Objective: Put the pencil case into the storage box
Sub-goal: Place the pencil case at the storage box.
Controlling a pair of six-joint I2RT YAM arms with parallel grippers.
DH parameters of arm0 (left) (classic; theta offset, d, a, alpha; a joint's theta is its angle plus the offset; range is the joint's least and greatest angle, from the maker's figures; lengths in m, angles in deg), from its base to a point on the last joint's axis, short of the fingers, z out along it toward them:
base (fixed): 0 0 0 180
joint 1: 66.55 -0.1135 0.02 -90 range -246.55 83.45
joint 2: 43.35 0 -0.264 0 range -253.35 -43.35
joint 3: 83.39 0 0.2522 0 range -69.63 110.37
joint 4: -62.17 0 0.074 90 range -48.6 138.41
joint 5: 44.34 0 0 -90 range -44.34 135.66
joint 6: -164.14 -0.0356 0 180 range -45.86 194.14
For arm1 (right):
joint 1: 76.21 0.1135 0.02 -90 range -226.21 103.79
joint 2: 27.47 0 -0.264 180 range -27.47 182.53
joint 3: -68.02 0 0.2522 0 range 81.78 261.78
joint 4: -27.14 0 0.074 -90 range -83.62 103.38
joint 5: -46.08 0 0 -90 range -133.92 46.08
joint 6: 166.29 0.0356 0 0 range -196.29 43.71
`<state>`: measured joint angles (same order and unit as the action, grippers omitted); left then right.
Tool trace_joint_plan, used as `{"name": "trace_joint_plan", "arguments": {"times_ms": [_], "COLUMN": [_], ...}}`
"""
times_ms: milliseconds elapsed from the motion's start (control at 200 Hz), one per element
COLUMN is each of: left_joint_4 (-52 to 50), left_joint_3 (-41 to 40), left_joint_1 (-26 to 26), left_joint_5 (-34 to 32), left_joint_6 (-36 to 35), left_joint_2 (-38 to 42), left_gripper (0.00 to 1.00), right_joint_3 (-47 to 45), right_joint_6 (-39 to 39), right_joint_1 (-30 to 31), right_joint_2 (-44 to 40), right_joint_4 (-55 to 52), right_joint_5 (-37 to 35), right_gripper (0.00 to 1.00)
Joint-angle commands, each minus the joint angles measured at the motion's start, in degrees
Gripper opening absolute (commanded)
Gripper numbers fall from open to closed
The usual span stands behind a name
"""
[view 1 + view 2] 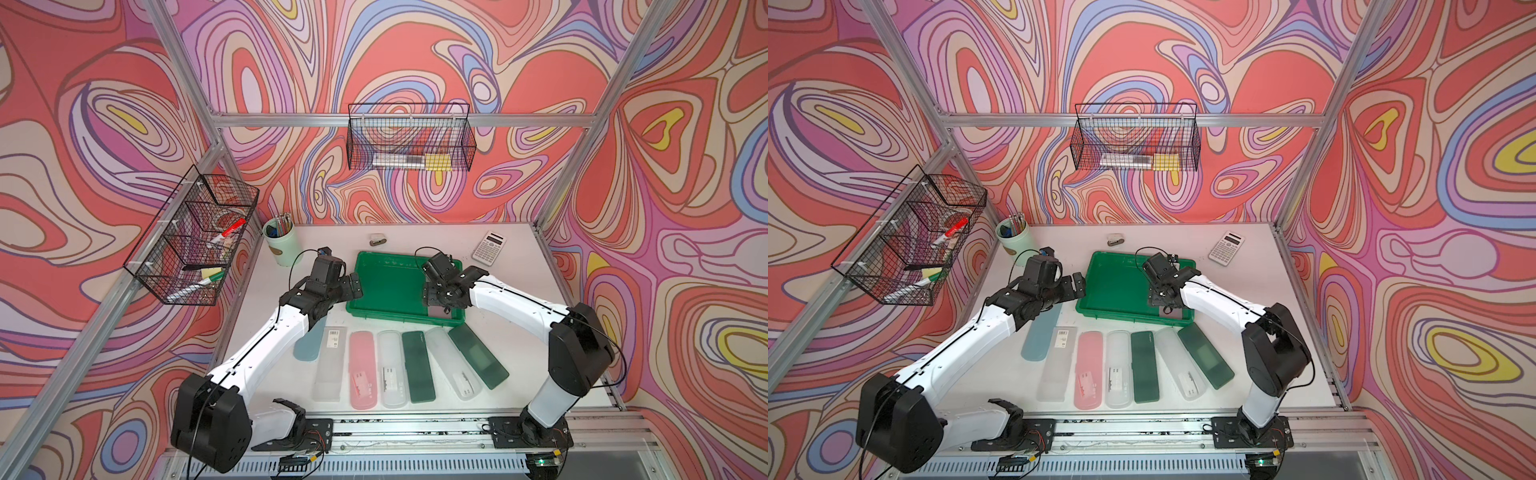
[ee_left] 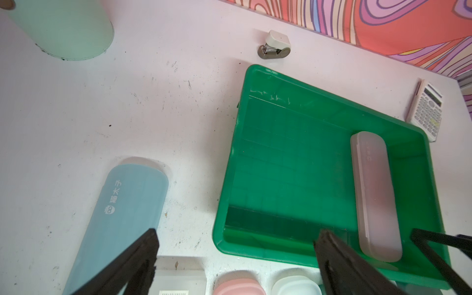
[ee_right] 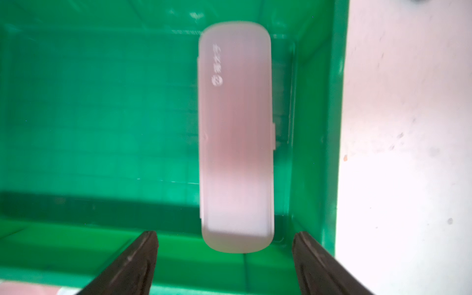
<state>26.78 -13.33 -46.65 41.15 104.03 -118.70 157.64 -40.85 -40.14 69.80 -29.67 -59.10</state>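
The pencil case is lying along the right wall of the storage box, leaving wide floor beside it. The right gripper and the left gripper are both standing open.

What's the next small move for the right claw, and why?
Probably lift the right claw straight up out of the storage box: its jaws stand open, apart from the pink pencil case, which already lies flat inside.
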Motion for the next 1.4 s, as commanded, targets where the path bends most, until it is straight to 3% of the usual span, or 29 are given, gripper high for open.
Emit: {"name": "trace_joint_plan", "arguments": {"times_ms": [0,100,366,536,816,1222,1397], "left_joint_4": [1.4,3.3,9.7,11.3,12.8,8.5,6.9], "left_joint_3": [3.4,5.4,7.4,5.8,-1.9,-7.0,-7.6], "left_joint_1": [-1.5,-2.1,-4.0,-4.0,-3.5,-1.3,-0.8], "left_joint_5": [3.7,5.3,11.4,15.4,19.0,16.7,16.0], "left_joint_6": [-2.7,-3.5,-3.9,-2.0,0.2,0.5,1.3], "left_joint_2": [-5.5,-10.6,-19.4,-22.2,-19.4,-11.6,-6.2], "left_gripper": [0.99,0.99,0.99,0.96,0.94,0.95,0.95], "right_joint_3": [2.7,6.4,10.7,10.8,5.4,-3.8,-4.6], "right_joint_6": [-3.5,-4.4,-3.4,-1.4,1.4,0.3,-2.4], "right_joint_1": [0.3,0.3,0.3,0.2,-0.4,-6.0,-6.6], "right_joint_2": [2.2,7.6,16.8,20.4,18.7,12.6,8.8], "right_joint_4": [0.3,1.6,7.6,9.7,12.9,16.8,20.6], "right_joint_5": [2.3,6.3,12.6,11.5,6.8,7.5,12.2], "right_gripper": [0.74,0.66,0.62,0.61,0.59,0.58,0.60]}}
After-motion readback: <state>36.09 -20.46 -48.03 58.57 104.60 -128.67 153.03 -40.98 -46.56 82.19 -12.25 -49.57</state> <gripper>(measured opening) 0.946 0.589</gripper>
